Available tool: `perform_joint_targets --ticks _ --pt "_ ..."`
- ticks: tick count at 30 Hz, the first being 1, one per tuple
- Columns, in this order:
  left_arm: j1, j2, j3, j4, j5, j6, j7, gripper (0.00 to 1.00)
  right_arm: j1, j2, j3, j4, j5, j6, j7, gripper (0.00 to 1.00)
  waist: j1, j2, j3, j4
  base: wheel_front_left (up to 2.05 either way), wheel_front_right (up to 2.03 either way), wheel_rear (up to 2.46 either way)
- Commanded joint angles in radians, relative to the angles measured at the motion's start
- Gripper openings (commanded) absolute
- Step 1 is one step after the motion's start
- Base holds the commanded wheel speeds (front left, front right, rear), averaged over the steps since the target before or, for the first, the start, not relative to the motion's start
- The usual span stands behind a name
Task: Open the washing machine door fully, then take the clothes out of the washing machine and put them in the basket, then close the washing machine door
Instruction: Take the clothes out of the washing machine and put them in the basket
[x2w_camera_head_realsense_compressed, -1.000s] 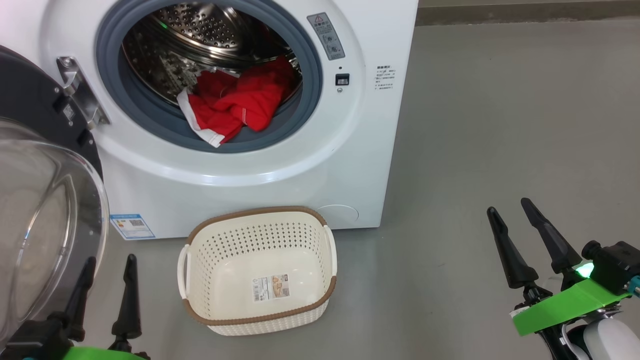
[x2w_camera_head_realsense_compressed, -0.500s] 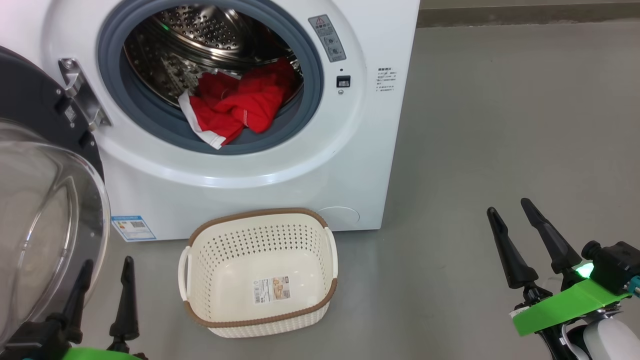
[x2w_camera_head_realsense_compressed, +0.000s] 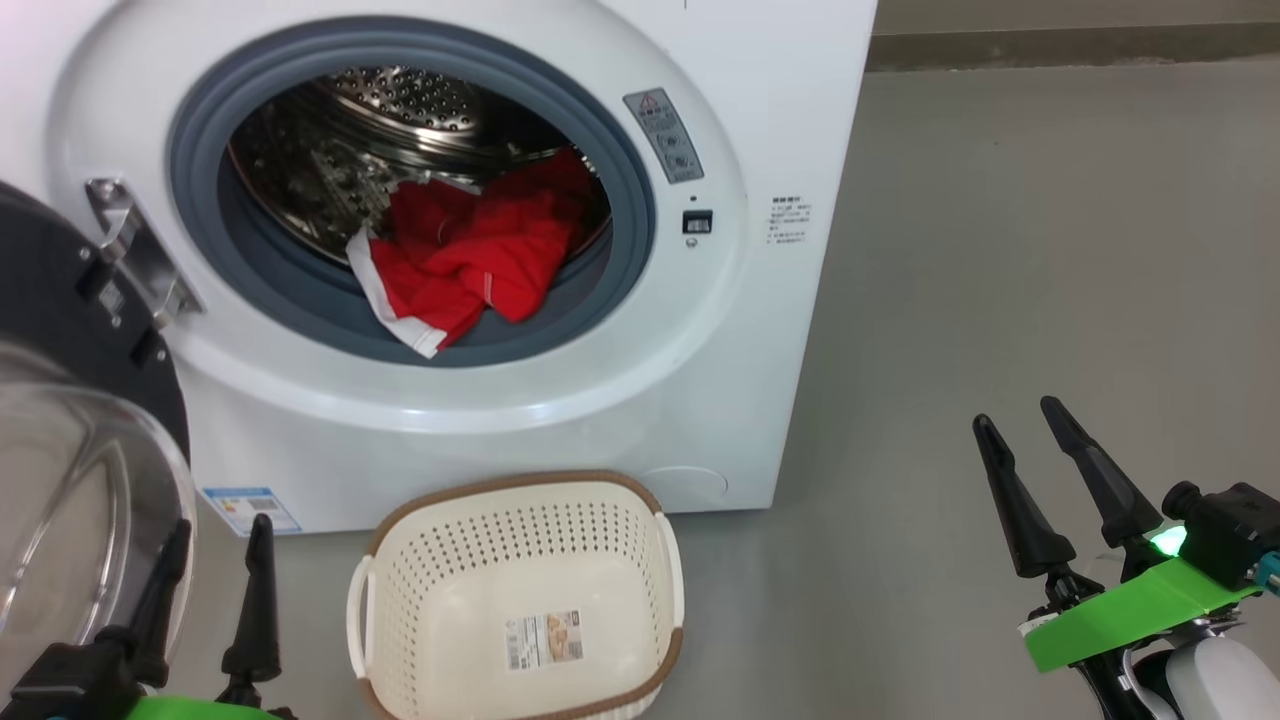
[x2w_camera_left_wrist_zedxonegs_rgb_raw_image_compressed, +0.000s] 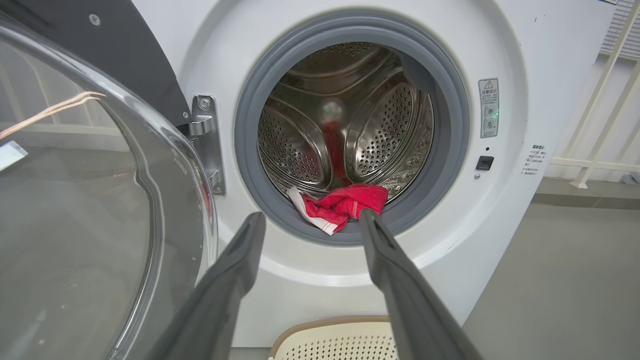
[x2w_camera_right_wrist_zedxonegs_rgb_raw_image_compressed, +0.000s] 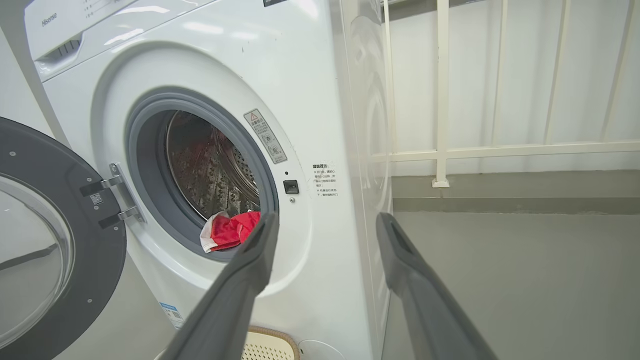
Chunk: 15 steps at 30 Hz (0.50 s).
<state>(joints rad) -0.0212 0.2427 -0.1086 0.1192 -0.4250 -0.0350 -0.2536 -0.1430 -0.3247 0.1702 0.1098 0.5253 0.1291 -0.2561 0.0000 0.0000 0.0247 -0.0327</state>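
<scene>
We logged the washing machine door (x2w_camera_head_realsense_compressed: 60, 420) swung open at left, clothes (x2w_camera_head_realsense_compressed: 470, 260) heaped at the mouth of the washing machine (x2w_camera_head_realsense_compressed: 780, 120) — the basket (x2w_camera_head_realsense_compressed: 520, 478) sat on the floor (x2w_camera_head_realsense_compressed: 1000, 250) just before it. Our left gripper (x2w_camera_head_realsense_compressed: 221, 523) was parted, holding nothing, by the door glass; the right gripper (x2w_camera_head_realsense_compressed: 1015, 411) was parted too, empty — well right.

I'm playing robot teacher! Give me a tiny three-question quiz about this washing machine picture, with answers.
1. True or false: the large round glossy black door with the glass bowl window is shut.
2. Fill in: the cream perforated plastic basket with the brown rim holds ____ of the bright red clothes.
3. Those clothes lie: A) in that basket B) in the white washing machine's steel drum C) over the door.
Key: 1 false; 2 none; 3 B.
</scene>
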Motion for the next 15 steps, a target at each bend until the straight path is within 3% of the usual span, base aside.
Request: perform_joint_targets --ticks 1,7,15 --pt "-0.026 0.02 0.04 -0.022 0.003 -0.006 -0.008 1.0 -0.009 -0.014 0.016 -0.024 -0.016 0.002 -0.006 1.0 0.0 0.0 0.0 0.0 1.38 -1.38 0.0" --pt "-0.026 0.02 0.042 -0.02 0.005 -0.01 -0.008 1.0 -0.007 -0.015 0.018 -0.023 -0.017 0.002 -0.006 1.0 0.0 0.0 -0.003 -0.001 0.9 -0.9 0.0" --pt "-0.024 0.018 0.041 -0.013 0.009 -0.013 -0.008 1.0 -0.006 -0.019 0.023 -0.021 -0.015 0.002 -0.006 1.0 0.0 0.0 -0.01 0.0 0.11 -0.11 0.0"
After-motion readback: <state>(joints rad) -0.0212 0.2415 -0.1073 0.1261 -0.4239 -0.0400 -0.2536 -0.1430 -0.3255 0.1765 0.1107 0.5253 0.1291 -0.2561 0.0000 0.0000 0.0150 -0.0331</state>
